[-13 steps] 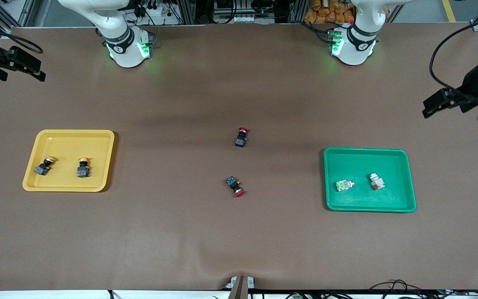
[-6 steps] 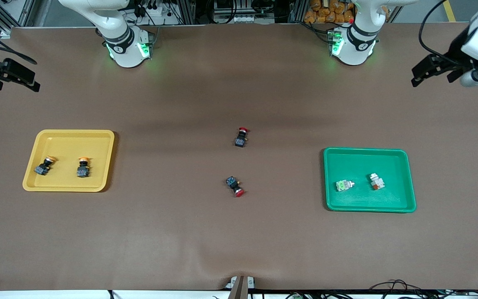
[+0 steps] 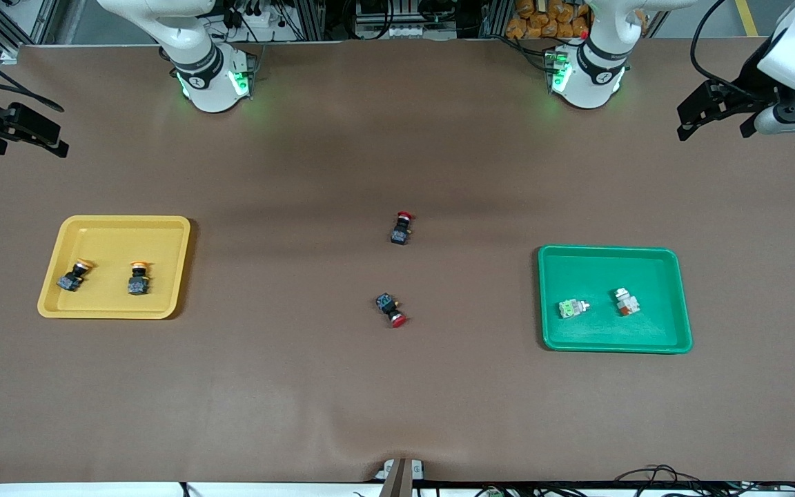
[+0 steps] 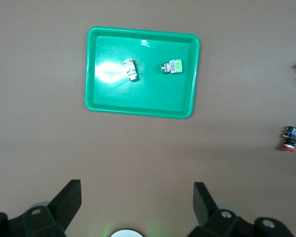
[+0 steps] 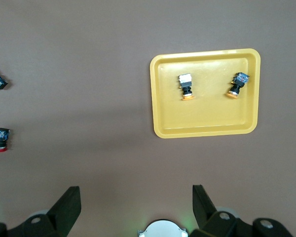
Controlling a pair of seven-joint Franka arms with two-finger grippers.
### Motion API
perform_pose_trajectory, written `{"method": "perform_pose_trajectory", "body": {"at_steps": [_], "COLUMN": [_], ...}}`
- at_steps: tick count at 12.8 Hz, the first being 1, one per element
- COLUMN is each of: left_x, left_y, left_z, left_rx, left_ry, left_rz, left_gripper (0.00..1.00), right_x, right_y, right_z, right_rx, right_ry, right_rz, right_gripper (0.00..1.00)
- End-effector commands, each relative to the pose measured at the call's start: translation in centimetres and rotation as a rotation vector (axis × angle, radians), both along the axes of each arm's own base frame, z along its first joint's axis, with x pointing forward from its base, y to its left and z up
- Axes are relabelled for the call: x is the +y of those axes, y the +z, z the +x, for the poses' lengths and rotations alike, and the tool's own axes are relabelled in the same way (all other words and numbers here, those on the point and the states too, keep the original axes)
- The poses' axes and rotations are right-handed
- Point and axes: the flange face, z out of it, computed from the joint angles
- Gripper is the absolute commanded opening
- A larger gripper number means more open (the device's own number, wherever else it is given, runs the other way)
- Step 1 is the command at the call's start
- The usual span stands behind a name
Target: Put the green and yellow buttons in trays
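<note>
Brown table mat: your two orange-capped black buttons (image 3: 104,276) lie in the shallow yellow plastic tray (image 3: 116,224), two whitish ones (image 3: 597,304) in the green tray (image 3: 611,253); left gripper (image 3: 708,117) and right gripper (image 3: 25,134) spread-fingered, empty, over the ends; judged light, rigid, slick-capped—pinch the square body.

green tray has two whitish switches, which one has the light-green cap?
The switch toward the right arm's end of the green tray, its light-green face showing. The other whitish switch beside it shows no green, only a small orange-brown patch.
</note>
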Motion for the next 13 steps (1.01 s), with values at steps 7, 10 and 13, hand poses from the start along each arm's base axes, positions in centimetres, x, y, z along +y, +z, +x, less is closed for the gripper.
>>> {"method": "perform_pose_trajectory", "body": {"at_steps": [7, 10, 13], "left_x": [0.7, 1.3, 1.1], "left_y": [1.3, 1.5, 1.1], "left_z": [0.3, 0.9, 0.9], "left_rx": [0.028, 0.024, 0.055], "left_ry": [-0.029, -0.016, -0.006], "left_rz": [0.032, 0.028, 0.031], "left_gripper": [1.00, 1.00, 1.00], "right_x": [-0.8, -1.6, -1.4], "right_y": [-0.4, -0.4, -0.4], "right_z": [-0.1, -0.3, -0.3], "right_rx": [0.016, 0.023, 0.025], "right_ry": [-0.011, -0.023, -0.020], "right_rz": [0.000, 0.002, 0.002], "right_gripper": [1.00, 1.00, 1.00]}}
